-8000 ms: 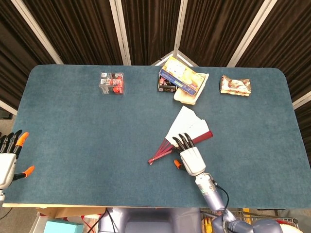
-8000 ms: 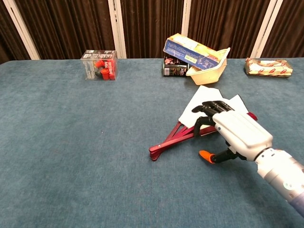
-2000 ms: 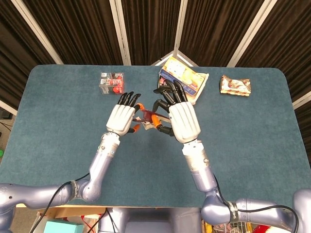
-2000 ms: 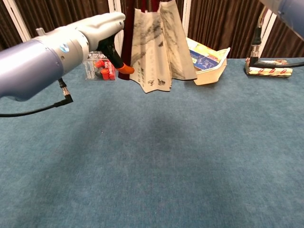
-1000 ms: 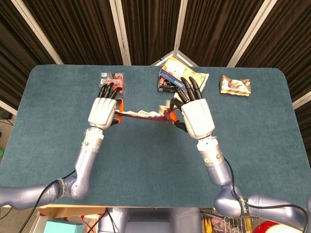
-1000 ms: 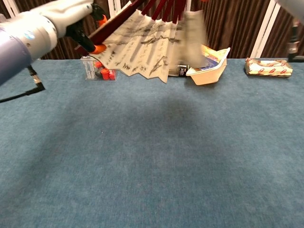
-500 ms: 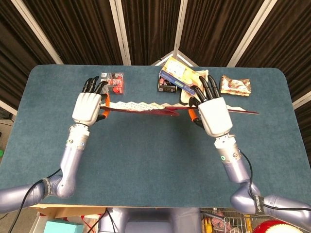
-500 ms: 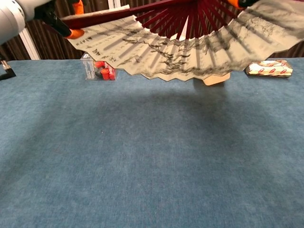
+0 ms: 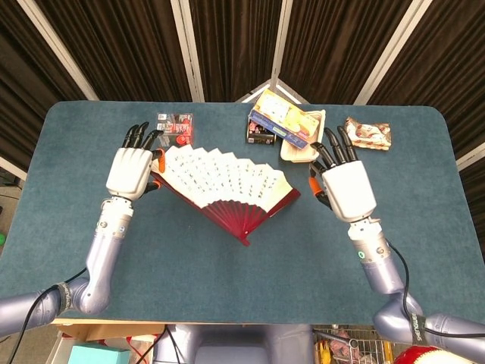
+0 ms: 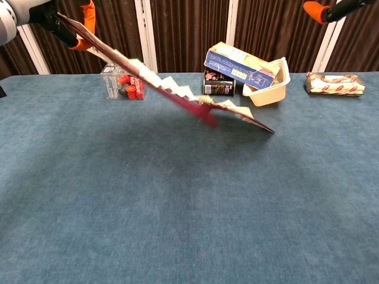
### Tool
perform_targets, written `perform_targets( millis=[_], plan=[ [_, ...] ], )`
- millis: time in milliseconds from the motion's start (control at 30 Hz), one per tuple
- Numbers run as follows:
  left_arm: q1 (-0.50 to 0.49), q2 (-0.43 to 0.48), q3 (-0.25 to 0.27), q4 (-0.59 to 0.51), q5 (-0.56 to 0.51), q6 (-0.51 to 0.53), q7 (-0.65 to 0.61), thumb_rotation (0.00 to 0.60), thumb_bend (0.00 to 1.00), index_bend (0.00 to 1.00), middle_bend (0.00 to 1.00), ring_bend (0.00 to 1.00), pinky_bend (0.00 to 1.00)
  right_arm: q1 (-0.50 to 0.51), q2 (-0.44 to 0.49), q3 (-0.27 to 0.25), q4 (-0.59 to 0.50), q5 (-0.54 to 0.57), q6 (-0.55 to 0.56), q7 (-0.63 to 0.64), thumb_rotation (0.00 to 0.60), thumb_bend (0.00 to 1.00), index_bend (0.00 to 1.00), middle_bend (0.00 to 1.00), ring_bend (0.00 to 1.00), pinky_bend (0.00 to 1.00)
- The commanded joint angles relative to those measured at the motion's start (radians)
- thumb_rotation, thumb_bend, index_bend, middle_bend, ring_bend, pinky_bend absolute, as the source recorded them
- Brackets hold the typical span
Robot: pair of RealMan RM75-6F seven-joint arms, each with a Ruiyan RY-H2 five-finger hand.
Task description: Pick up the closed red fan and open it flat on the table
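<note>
The red fan [image 9: 227, 182] is spread open, its pale printed leaf toward the back and its red ribs meeting at the pivot near the front. My left hand [image 9: 130, 171] grips the fan's left outer stick. In the chest view the fan [image 10: 177, 92] slants down from that hand [image 10: 35, 12] at the upper left to a low right end just over the blue table [image 10: 177, 207]. My right hand [image 9: 347, 189] is off to the right of the fan with its fingers apart and holds nothing; only its orange thumb tip [image 10: 320, 10] shows in the chest view.
At the back stand a clear box of red pieces [image 9: 174, 129], a dark can [image 9: 259, 133], a blue and yellow carton [image 9: 280, 121] lying on a white tray [image 10: 266, 92], and a snack packet [image 9: 367, 133] at the right.
Half a second ago both hands held the fan stretched wide in the air. Now the right hand has let go and moved right, and the fan's right end has dropped toward the table.
</note>
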Motion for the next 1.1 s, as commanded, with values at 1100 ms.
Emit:
perform_targets(
  millis=[1100],
  plan=[
    [0.193, 0.254, 0.169, -0.085, 0.085, 0.024, -0.104, 0.6, 0.5, 0.6, 0.14, 0.0, 0.0, -0.029, 0.008, -0.012, -0.055, -0.013, 0.018, 0.005, 0.6, 0.68, 0.79, 0.29, 0.08, 0.05]
  ],
)
